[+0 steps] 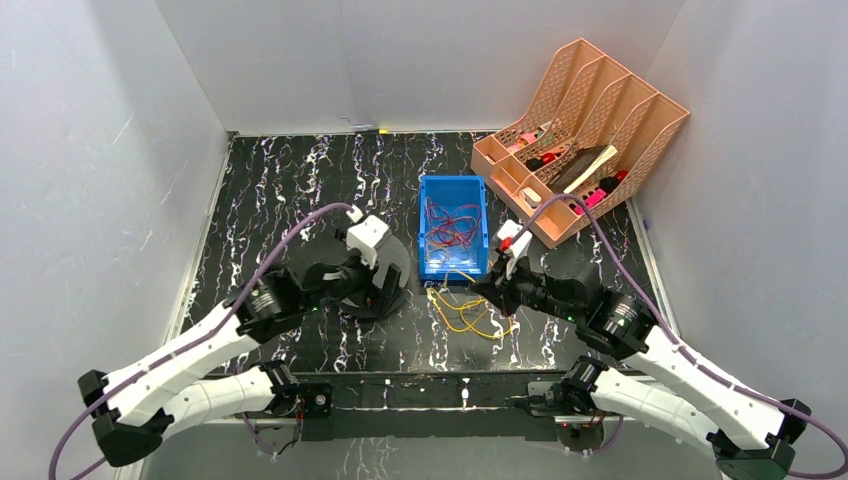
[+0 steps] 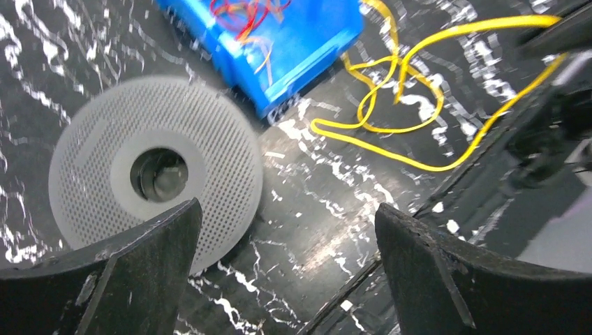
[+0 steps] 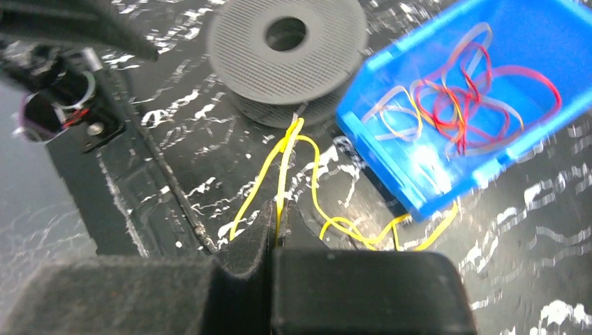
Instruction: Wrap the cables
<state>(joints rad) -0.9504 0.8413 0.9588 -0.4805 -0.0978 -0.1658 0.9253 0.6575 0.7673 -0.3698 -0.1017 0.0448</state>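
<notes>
A loose yellow cable (image 1: 465, 315) lies in loops on the black marbled table in front of the blue bin (image 1: 453, 262). My right gripper (image 3: 279, 211) is shut on one strand of this yellow cable (image 3: 283, 160), which runs from the jaws down to the loops on the table. My left gripper (image 2: 286, 237) stands wide open well above the table beside the grey perforated spool (image 2: 157, 171), with nothing between its fingers. Red cables (image 3: 475, 98) lie tangled in the bin. From above, the left gripper (image 1: 380, 285) hangs over the spool (image 1: 400, 255) and the right gripper (image 1: 485, 290) is near the bin's front corner.
An orange file organiser (image 1: 580, 140) holding small items stands at the back right, close behind the bin. White walls enclose the table on three sides. The two grippers are close together, with the yellow loops (image 2: 391, 125) between them.
</notes>
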